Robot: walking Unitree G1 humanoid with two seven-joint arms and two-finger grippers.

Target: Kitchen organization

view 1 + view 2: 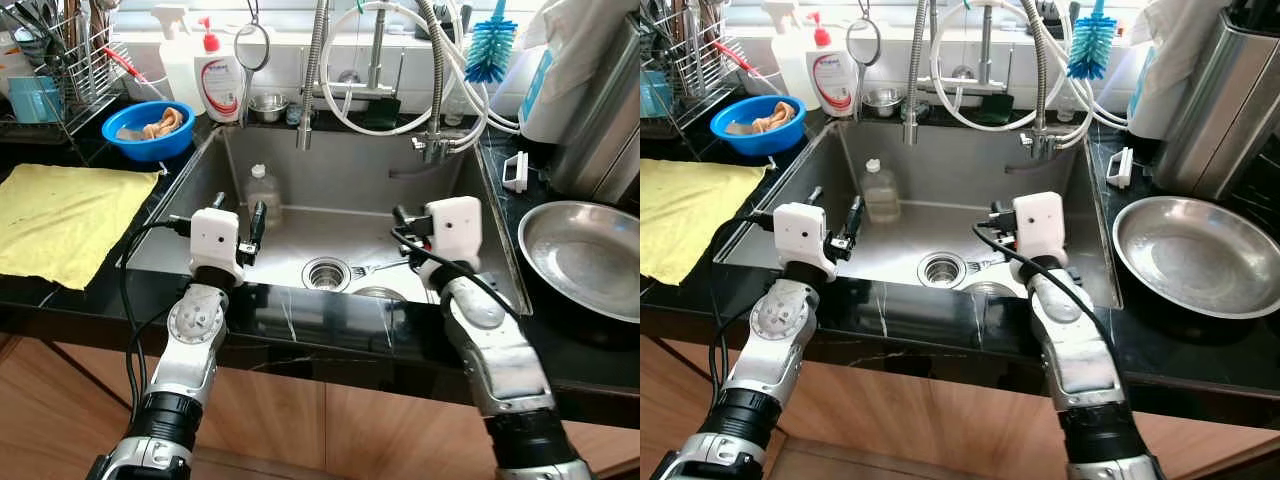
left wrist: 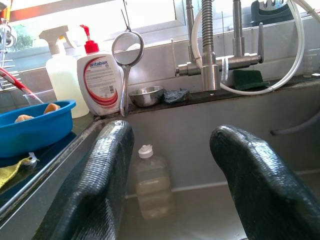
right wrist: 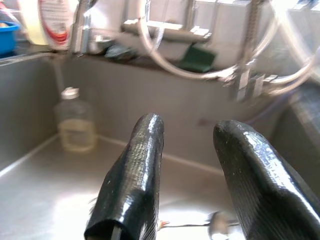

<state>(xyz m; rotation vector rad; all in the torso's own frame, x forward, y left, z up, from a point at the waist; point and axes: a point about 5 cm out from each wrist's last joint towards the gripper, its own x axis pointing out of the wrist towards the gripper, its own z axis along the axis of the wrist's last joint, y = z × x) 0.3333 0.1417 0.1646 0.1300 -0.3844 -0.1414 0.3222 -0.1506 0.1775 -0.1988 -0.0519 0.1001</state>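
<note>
A steel sink (image 1: 340, 180) lies before me. A small clear bottle (image 1: 262, 190) with a white cap stands at its back left; it also appears in the left wrist view as the bottle (image 2: 151, 185) and in the right wrist view as the bottle (image 3: 75, 122). A fork (image 1: 375, 267) lies on the sink floor right of the drain (image 1: 325, 272). My left gripper (image 1: 238, 212) hovers open over the sink's front left, short of the bottle. Over the front right, above the fork, my right gripper (image 1: 405, 228) is open and holds nothing.
A wide steel bowl (image 1: 580, 255) sits on the black counter at right. At left lie a yellow cloth (image 1: 60, 215), a blue bowl (image 1: 150, 128) and a dish rack (image 1: 60, 60). Soap bottles (image 1: 220, 80), a strainer (image 1: 252, 45), taps and hoses (image 1: 400, 70) line the back.
</note>
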